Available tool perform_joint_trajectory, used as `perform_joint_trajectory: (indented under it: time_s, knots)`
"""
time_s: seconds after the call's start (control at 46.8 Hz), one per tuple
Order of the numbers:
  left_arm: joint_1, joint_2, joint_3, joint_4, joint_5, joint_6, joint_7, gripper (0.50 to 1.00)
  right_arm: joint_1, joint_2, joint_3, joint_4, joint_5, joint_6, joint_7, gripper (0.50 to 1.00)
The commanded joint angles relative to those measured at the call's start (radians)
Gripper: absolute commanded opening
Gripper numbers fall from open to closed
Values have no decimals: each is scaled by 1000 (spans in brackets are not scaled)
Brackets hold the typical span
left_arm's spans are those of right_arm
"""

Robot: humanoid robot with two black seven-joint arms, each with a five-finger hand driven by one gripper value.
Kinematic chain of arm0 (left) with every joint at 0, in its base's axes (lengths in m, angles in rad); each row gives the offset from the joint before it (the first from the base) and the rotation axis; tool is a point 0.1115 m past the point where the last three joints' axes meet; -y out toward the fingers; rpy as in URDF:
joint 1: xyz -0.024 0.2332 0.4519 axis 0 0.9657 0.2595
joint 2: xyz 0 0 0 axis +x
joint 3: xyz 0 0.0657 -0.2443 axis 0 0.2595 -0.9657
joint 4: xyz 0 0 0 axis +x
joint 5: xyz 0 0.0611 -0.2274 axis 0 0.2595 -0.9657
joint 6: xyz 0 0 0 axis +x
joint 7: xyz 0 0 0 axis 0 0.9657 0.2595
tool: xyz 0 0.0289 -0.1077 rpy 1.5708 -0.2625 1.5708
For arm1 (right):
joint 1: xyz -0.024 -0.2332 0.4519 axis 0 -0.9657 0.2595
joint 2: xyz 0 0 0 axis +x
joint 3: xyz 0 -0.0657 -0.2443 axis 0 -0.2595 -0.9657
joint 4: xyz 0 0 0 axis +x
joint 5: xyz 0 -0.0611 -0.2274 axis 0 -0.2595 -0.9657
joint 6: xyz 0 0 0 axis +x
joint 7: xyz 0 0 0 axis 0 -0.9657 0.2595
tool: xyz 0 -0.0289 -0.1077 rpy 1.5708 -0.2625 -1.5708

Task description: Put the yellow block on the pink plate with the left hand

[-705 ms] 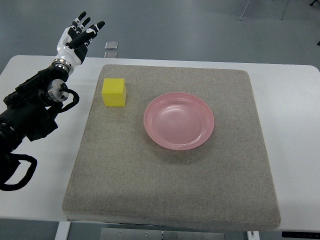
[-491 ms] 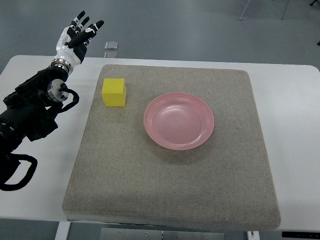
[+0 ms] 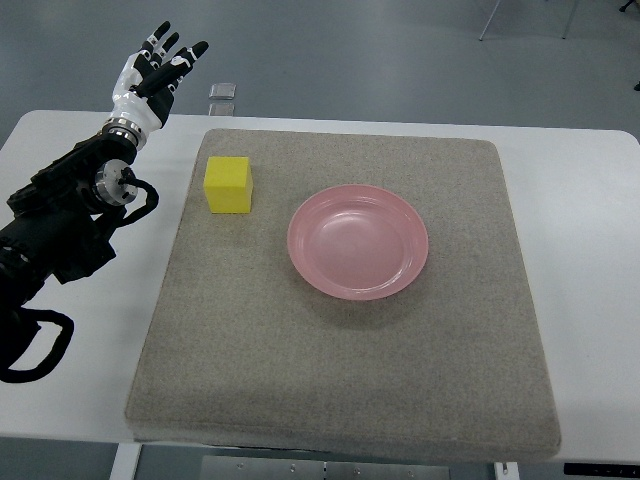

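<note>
Left hand (image 3: pixel 152 75) raised at upper left, fingers spread, empty.
Yellow block (image 3: pixel 228 185) sits on the grey mat (image 3: pixel 340 380), just left of the pink plate (image 3: pixel 358 241).

- You see the left hand (image 3: pixel 150 75) built with a white palm shell and black fingers (image 3: pixel 187 53) carrying small white patches at the joints
- Below it you find a silvery metal ring forming the wrist (image 3: pixel 124 127)
- Your left arm (image 3: pixel 60 225) is black and boxy, made of chunky angular housings
- You can spot a round silver disc (image 3: pixel 110 181) with a dark centre set into the arm near the wrist
- A black cable (image 3: pixel 140 200) loops out beside that disc, and another thick black loop (image 3: pixel 35 345) curls near the picture's left edge
</note>
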Motion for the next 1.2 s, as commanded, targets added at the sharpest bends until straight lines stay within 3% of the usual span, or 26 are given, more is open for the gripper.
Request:
perform_joint_trajectory:
  time_s: [0.0,0.491,0.641,0.983,1.175]
  knots:
    - [-1,3,-1,0,0,0,0,986,0,0,0,0,0,0,0,924]
    - [-33,10,9,-17,18,3,11,986,0,0,0,0,1,0,0,924]
    - [-53,14,121,-46,17,11,11,986,0,0,0,0,0,0,0,924]
    - [-118,153,328,-252,20,63,18,984,0,0,0,0,0,0,0,924]
    - [-187,213,512,-342,44,57,72,984,0,0,0,0,0,0,0,924]
